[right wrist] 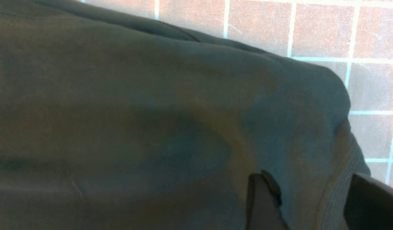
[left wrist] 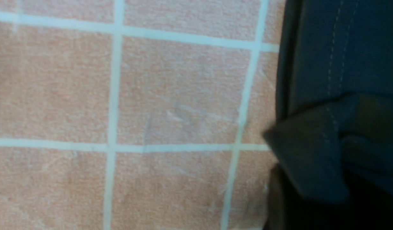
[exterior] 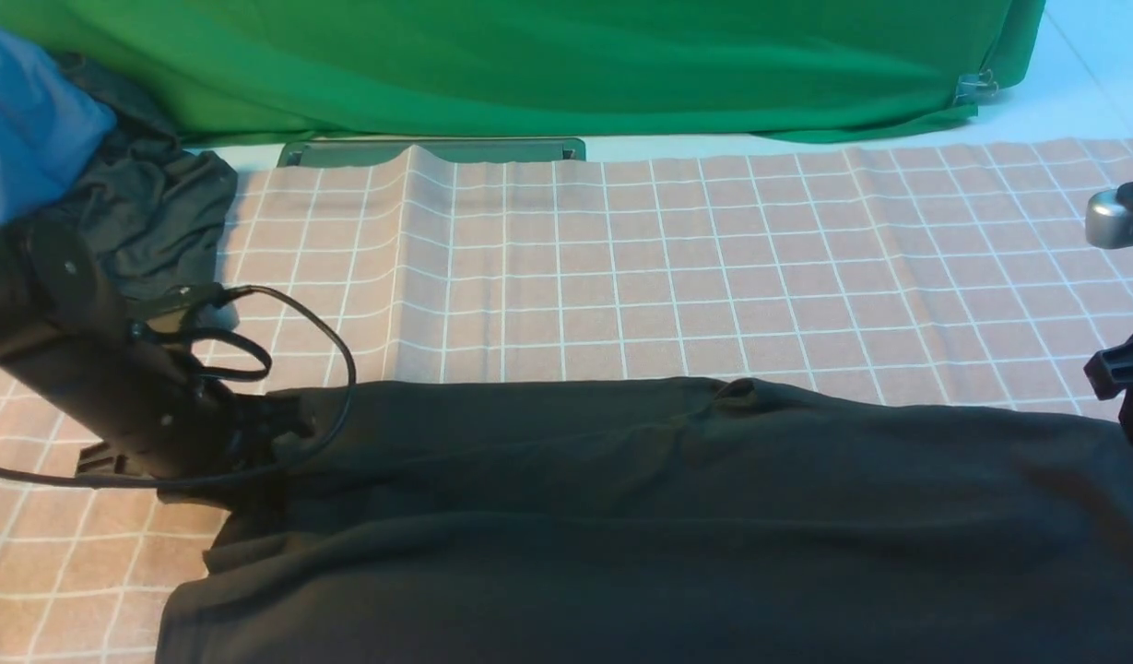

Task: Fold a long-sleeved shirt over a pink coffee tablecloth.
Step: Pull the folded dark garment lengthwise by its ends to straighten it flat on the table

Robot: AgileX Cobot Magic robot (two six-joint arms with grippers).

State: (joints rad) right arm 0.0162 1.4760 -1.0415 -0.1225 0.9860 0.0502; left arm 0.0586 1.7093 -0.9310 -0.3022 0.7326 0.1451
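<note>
Large black cotton long-sleeved shirt [exterior: 677, 516] lies spread across the near side of the wide dusty-pink tablecloth [exterior: 621, 267] with its thin white grid. The shirt's far edge runs roughly straight, with 1 small pucker near the middle.

Left gripper [exterior: 285, 426] sits low at the shirt's left end, against the fabric. Its wrist view shows a stitched hem fold raised off the cloth. Jaws not clearly seen, so cannot tell if apart or together.

Right gripper [right wrist: 311, 180] is at the shirt's right end. Its 2 fingers [right wrist: 263, 204] stand apart, with the ribbed edge lying below them.

Plain green cloth [exterior: 529, 65] hangs behind. Blue garment [exterior: 22, 120] and dark grey garment [exterior: 160, 212] are heaped far left.
</note>
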